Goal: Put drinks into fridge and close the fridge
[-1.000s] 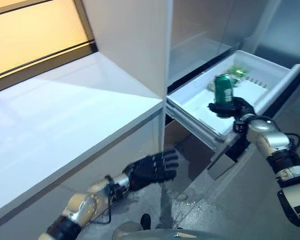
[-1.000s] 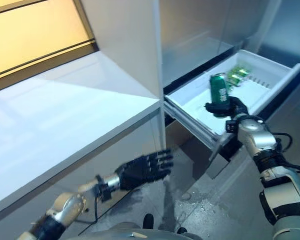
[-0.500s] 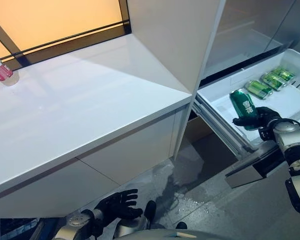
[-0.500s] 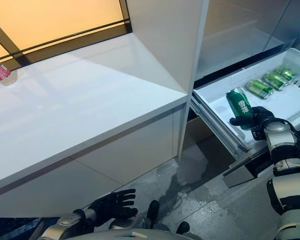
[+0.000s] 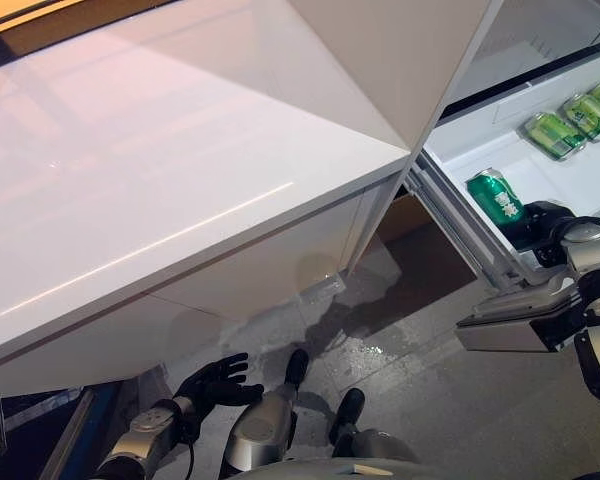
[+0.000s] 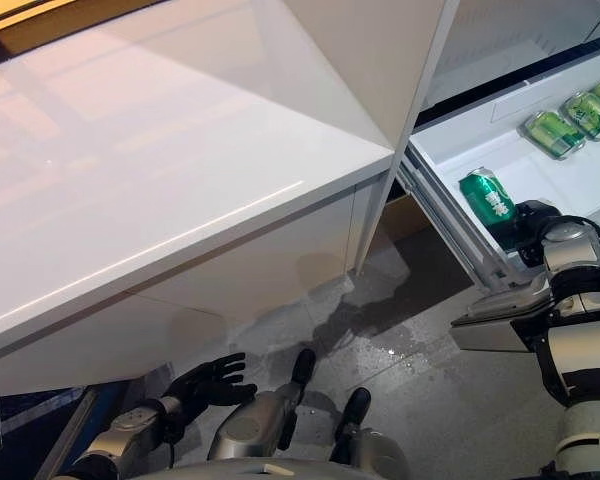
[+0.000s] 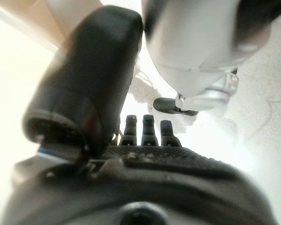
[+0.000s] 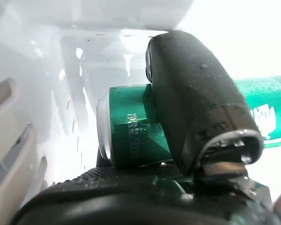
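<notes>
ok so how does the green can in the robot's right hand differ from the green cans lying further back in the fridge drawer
The held can is pinched by the right hand; the far cans lie free, touching no hand. The held can sits near the pulled-out drawer's front, tilted with its top up; the far cans rest on their sides, side by side, by the rear wall. All are green drink cans inside the same white drawer.

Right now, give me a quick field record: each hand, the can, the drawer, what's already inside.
right hand: shut on the green can, low inside the drawer
green can: tilted, nearly on its side; whether it touches the drawer floor cannot be told
left hand: open, empty, low by the floor
fridge drawer: pulled open
already inside: other green cans lying at the far end
</notes>
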Robot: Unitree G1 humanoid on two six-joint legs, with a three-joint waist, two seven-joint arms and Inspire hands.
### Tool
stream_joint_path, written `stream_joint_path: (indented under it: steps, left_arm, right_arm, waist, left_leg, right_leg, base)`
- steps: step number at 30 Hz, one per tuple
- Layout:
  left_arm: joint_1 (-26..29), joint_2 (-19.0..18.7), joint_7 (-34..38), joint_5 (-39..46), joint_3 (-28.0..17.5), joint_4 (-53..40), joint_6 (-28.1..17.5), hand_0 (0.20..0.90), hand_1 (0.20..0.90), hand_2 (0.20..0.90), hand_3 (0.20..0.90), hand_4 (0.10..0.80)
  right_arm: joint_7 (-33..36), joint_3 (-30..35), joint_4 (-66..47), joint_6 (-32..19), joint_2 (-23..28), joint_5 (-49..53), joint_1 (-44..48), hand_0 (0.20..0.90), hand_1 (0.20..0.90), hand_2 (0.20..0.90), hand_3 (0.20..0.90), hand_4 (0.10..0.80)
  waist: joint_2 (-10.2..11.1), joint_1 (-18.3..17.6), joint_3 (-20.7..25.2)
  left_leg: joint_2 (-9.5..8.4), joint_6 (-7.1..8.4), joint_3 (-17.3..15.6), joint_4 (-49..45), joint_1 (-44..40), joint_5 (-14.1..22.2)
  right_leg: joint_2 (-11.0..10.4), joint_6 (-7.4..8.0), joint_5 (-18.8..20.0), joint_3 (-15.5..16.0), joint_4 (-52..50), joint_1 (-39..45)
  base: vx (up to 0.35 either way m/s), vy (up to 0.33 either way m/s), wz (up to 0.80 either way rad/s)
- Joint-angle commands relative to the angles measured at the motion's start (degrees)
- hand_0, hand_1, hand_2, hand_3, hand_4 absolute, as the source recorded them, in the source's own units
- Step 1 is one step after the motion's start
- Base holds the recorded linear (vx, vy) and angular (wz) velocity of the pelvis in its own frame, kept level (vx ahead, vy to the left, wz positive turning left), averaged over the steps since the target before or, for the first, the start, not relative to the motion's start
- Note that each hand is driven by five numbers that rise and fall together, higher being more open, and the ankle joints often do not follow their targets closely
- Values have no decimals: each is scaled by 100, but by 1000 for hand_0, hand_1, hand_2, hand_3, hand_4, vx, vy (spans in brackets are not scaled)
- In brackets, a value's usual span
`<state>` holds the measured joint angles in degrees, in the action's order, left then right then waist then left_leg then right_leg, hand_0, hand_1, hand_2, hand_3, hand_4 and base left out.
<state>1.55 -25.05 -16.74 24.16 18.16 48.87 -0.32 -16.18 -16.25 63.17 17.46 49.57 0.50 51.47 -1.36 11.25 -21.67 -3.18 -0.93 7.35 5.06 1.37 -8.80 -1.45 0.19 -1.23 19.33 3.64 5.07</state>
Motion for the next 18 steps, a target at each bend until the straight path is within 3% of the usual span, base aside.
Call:
stream_joint_path:
  steps: [1, 8, 9, 10, 11, 18]
  left_arm:
    - [-179, 45, -130, -359, 92, 123, -196, 900, 900, 900, 900, 800]
    - [-138, 44, -191, -327, 154, 94, -222, 900, 900, 900, 900, 800]
    - [-129, 45, -194, -315, 154, 86, -230, 900, 900, 900, 900, 800]
    - [-115, 47, -186, -283, 163, 60, -233, 900, 900, 900, 900, 800]
    - [-104, 60, -165, -268, 172, 30, -234, 900, 900, 900, 900, 800]
    - [-103, 60, -52, -340, 187, -33, -173, 900, 900, 900, 900, 800]
  right_arm:
    - [-123, -484, -177, -276, 523, -65, 310, 300, 300, 300, 200, 100]
    - [-222, -564, -144, -346, 383, -233, 298, 316, 316, 316, 219, 119]
    - [-238, -571, -143, -340, 375, -248, 300, 406, 406, 406, 324, 224]
    - [-278, -579, -153, -315, 356, -304, 295, 441, 441, 441, 365, 265]
    - [-318, -591, -142, -268, 339, -324, 302, 900, 900, 900, 900, 800]
    - [-287, -701, -257, -454, 258, -323, 402, 900, 900, 900, 900, 800]
  waist:
    - [7, -67, 103]
    - [-46, -69, 12]
    - [-50, -70, 5]
    - [-54, -72, -7]
    - [-55, -70, -13]
    - [-40, -62, 7]
  left_leg:
    - [-3, 12, -414, -732, 183, 887]
    - [-11, 13, -438, -746, 235, 868]
    - [-13, 13, -436, -748, 239, 866]
    - [-13, 16, -437, -752, 242, 866]
    - [-15, 22, -434, -757, 248, 864]
    - [-14, 42, -443, -718, 191, 850]
  right_leg:
    - [-87, -15, -363, -199, -1018, -638]
    - [-87, -15, -342, -228, -1062, -717]
    - [-87, -16, -342, -232, -1066, -722]
    - [-90, -16, -342, -236, -1076, -729]
    - [-92, -13, -338, -238, -1080, -734]
    - [-92, -7, -323, -226, -1056, -681]
  base:
    - [0, 0, 0]
    - [-17, 7, 0]
    - [0, 0, 0]
    - [0, 0, 0]
    - [-31, 2, 1]
    - [0, 0, 0]
